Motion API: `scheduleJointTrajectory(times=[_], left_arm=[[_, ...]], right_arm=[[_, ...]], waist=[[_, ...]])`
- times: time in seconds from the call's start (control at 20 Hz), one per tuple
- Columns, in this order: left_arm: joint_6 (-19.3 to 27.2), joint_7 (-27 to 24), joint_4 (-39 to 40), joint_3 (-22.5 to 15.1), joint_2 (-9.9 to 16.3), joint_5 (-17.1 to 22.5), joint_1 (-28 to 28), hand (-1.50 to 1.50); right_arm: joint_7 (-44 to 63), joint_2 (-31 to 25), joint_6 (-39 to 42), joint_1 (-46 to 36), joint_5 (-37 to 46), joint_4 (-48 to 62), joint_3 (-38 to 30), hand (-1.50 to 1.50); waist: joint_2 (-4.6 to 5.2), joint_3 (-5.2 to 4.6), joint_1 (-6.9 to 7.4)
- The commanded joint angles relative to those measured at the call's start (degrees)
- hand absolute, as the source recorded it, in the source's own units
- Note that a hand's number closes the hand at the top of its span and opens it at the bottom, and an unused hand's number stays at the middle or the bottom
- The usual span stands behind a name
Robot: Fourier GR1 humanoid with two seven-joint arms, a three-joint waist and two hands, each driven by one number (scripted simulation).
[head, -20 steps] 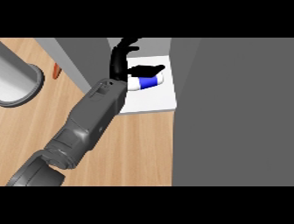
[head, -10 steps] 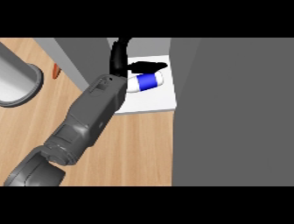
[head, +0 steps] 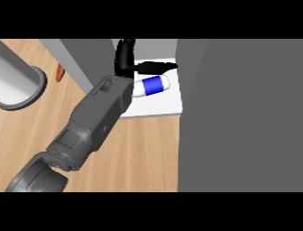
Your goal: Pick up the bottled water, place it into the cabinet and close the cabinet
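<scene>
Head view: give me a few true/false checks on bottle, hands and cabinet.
1. The bottled water lies on its side on the white cabinet shelf. True.
2. The bottle's band is red. False: it is blue.
3. The left hand is curled round the bottle. False: its fingers point straight into the cabinet and the thumb sticks out above the bottle.
4. The right hand rests at the view's right edge. False: it is not in view.
5. A grey cylinder stands on the wooden counter at the left. True.
</scene>
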Motion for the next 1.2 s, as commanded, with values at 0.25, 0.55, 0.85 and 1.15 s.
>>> scheduleJointTrajectory(times=[0.25, 0.55, 0.85, 1.15], left_arm=[[-1.29, -1.24, -9.8, -5.92, -0.04, 5.72, 8.4, -1.5], [1.85, 4.49, -24.26, -16.31, -0.04, 11.37, 15.18, -1.5], [5.58, 4.14, -39.94, -24.38, -0.04, 11.87, 29.39, -1.5], [10.76, 3.62, -54.01, -32.23, -0.04, 10.7, 40.77, -1.5]], right_arm=[[4.24, 2.99, -4.26, 1.74, 0.39, -8.98, 0.11, -1.5], [6.37, 1.88, -6.86, -3.88, 3.86, -6.89, 2.33, -1.5], [4.97, 1.89, -2.4, 2.27, -2.3, -6.42, -4.84, -1.5], [5.61, 6.43, -2.54, 2.95, 2.74, -10.04, -0.36, -1.5]], waist=[[-1.08, 0.02, 1.92], [-1.23, 0.04, 3.32], [-1.6, 0.05, 3.9], [-1.37, 0.04, 3.85]])
